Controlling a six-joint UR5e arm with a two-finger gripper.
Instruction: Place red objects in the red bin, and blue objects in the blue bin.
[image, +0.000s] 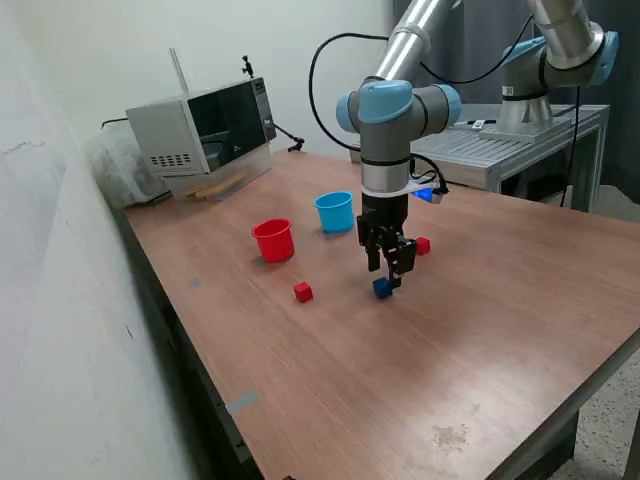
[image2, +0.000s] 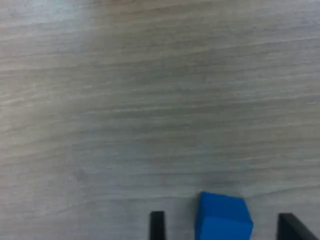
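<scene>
A wooden table (image: 480, 340) fills the scene, its bare front part lying nearest in the exterior view. Toward the middle of the table a dark-blue cube (image: 382, 288) sits on the wood. Directly above it hangs the gripper (image: 390, 268) of a silver and light-blue robot arm (image: 385, 110), pointing straight down, its black fingers (image: 402, 256) just over the cube. In the wrist view the same cube (image2: 222, 217) lies between the two dark fingertips (image2: 157, 225), with wood showing on each side of it, so the jaws stand apart and hold nothing.

A red cube (image: 303, 291) lies on the table to the exterior view's left of the blue cube, apart from it. A second red cube (image: 423, 245) lies farther back, to the exterior view's right of the gripper. Only one dark-blue cube can be made out.

Farther back stand two small cups, both upright with open mouths up. The red cup (image: 273, 240) is toward the exterior view's left; the light-blue cup (image: 334, 211) is just beside it, to the right and a little farther back. Both are apart from the cubes.

At the far left corner of the table sits a grey microwave oven (image: 200, 125). Beyond the far right edge stands a grey metal bench (image: 500, 145) on which the arm's base rests
</scene>
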